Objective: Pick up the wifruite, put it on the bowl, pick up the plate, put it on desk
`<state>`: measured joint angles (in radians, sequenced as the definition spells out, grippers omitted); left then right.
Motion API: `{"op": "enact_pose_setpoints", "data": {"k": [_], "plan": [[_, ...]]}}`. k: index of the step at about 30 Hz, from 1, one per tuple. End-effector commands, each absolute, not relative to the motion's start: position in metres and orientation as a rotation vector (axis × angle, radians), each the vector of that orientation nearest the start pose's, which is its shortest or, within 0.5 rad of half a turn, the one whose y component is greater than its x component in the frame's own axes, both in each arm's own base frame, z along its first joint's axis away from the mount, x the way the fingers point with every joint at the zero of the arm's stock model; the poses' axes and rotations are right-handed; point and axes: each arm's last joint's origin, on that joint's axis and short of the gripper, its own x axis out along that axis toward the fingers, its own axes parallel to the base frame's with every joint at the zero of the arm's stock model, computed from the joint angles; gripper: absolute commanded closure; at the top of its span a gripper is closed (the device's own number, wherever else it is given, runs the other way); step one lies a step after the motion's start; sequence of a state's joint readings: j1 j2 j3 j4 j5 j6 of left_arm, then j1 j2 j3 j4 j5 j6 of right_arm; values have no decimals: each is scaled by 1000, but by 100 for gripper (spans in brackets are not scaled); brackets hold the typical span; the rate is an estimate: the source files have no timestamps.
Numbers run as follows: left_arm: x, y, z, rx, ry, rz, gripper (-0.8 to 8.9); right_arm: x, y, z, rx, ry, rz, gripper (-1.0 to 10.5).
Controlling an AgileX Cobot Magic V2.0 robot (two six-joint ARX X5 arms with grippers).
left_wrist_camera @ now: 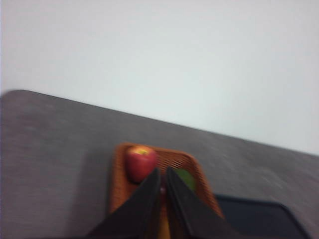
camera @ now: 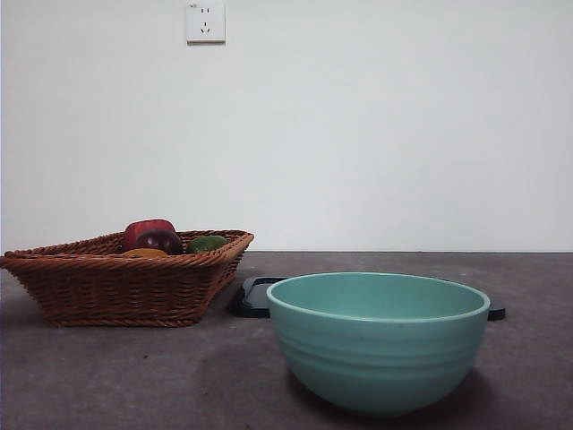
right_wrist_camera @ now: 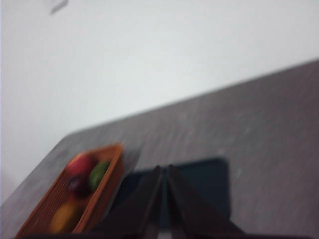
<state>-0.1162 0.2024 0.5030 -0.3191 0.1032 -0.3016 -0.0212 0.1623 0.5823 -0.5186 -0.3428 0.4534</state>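
The wifruite [camera: 145, 253], small and orange-brown, lies in the brown wicker basket [camera: 116, 287] at the left, in front of a dark red fruit. It shows blurred in the right wrist view [right_wrist_camera: 65, 216]. The mint-green ribbed bowl [camera: 378, 345] stands empty at the front right on the desk [camera: 134, 376]. A flat dark plate [camera: 254, 296] lies behind the bowl, also in the right wrist view [right_wrist_camera: 207, 186]. My left gripper [left_wrist_camera: 163, 172] is shut and hangs high back from the basket [left_wrist_camera: 119, 174]. My right gripper [right_wrist_camera: 164, 169] is shut, high back from the plate. Neither arm shows in the front view.
The basket also holds a red apple [camera: 148, 230], a dark red fruit [camera: 161, 241] and a green fruit [camera: 207, 243]. A white wall with a socket [camera: 205, 21] stands behind the desk.
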Motion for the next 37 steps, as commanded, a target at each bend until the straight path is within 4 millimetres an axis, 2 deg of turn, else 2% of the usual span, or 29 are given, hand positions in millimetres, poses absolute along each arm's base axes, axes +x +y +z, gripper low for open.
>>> {"op": "enact_pose_setpoints", "data": {"k": [1,6,11,16,19,27,37], "plan": [[70,-14,305,-291,49,-309,796,54,10,297,460,220,349,937],[67,-18,326,-289,141,-432,796,52,14,305,450,242,430,937],[65,-20,334,-280,204,-521,796,47,21,311,428,253,564,937],[63,-24,330,-291,268,-608,796,43,26,312,377,292,693,937],[61,-25,326,-292,312,-633,796,43,29,311,288,327,732,937],[57,-32,324,-278,354,-741,796,47,30,318,191,469,708,936],[53,-33,316,-195,425,-786,796,48,30,325,170,491,714,937]]}}
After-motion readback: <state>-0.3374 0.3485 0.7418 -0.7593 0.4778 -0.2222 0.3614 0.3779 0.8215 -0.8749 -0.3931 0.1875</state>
